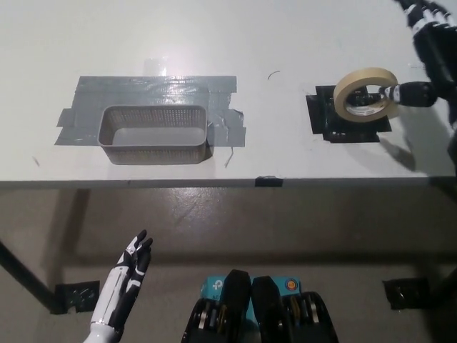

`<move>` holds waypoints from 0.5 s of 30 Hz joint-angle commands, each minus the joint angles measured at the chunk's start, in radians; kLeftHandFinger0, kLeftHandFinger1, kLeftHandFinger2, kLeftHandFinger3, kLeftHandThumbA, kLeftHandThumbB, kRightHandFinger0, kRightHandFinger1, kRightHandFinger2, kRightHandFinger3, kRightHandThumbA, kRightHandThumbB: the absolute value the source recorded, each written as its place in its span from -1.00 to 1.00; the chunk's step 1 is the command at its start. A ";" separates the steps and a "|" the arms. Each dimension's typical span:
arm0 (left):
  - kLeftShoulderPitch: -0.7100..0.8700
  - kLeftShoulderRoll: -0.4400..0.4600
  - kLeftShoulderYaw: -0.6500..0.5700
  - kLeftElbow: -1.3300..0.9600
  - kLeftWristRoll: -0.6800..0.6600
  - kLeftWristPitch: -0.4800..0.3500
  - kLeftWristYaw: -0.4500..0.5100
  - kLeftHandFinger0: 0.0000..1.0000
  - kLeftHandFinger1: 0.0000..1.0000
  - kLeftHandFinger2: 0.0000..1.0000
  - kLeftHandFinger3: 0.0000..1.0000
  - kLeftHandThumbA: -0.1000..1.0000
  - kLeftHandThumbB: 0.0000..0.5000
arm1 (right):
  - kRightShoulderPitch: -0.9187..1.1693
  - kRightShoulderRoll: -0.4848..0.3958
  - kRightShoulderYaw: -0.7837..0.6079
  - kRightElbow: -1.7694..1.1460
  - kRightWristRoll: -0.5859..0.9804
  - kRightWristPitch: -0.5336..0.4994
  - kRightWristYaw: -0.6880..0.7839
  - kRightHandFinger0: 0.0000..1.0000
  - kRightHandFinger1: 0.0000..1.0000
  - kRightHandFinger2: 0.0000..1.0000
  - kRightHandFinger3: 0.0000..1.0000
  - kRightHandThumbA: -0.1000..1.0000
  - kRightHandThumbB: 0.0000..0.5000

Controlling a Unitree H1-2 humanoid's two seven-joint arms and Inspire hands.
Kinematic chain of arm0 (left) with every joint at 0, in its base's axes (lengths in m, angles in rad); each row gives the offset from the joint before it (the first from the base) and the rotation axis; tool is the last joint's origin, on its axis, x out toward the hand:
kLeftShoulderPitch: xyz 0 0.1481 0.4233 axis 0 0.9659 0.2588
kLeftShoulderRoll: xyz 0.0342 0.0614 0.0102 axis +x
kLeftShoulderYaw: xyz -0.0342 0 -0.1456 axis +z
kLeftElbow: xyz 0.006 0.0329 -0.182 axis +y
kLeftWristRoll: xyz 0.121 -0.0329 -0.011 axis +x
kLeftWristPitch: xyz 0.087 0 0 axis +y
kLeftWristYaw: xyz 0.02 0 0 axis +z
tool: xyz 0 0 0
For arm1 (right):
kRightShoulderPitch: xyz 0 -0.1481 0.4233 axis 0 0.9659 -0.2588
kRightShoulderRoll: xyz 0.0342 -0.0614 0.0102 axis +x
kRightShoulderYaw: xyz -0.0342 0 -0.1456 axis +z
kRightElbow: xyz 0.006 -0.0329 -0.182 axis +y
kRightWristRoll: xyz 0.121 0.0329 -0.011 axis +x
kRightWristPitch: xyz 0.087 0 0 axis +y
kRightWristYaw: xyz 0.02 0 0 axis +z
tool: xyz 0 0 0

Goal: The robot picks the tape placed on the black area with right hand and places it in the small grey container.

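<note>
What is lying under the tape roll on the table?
A black patch on the white table lies under the tape roll. The roll covers its middle, so that part is hidden.
</note>
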 commanded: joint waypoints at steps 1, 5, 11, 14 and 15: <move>0.016 0.010 -0.002 -0.028 -0.006 -0.032 -0.015 1.00 1.00 1.00 1.00 0.87 -0.36 | -0.084 -0.017 0.031 0.058 -0.064 0.059 0.024 1.00 1.00 1.00 1.00 1.00 0.56; 0.011 0.013 0.000 -0.032 -0.004 -0.028 -0.014 1.00 1.00 1.00 1.00 0.86 -0.38 | -0.134 -0.004 0.072 0.148 -0.067 0.076 0.036 1.00 1.00 1.00 1.00 1.00 0.49; 0.016 0.017 0.000 -0.041 -0.002 -0.019 -0.016 1.00 1.00 1.00 1.00 0.87 -0.39 | -0.185 0.018 0.106 0.264 -0.064 0.085 0.017 1.00 1.00 1.00 1.00 1.00 0.52; 0.018 0.017 -0.002 -0.044 0.001 -0.014 -0.016 1.00 1.00 1.00 1.00 0.87 -0.40 | -0.214 0.025 0.117 0.319 -0.065 0.084 0.016 1.00 1.00 1.00 1.00 1.00 0.59; 0.015 0.017 -0.002 -0.042 0.001 -0.013 -0.016 1.00 1.00 1.00 1.00 0.87 -0.39 | -0.227 0.027 0.120 0.334 -0.065 0.088 0.019 1.00 1.00 1.00 1.00 1.00 0.59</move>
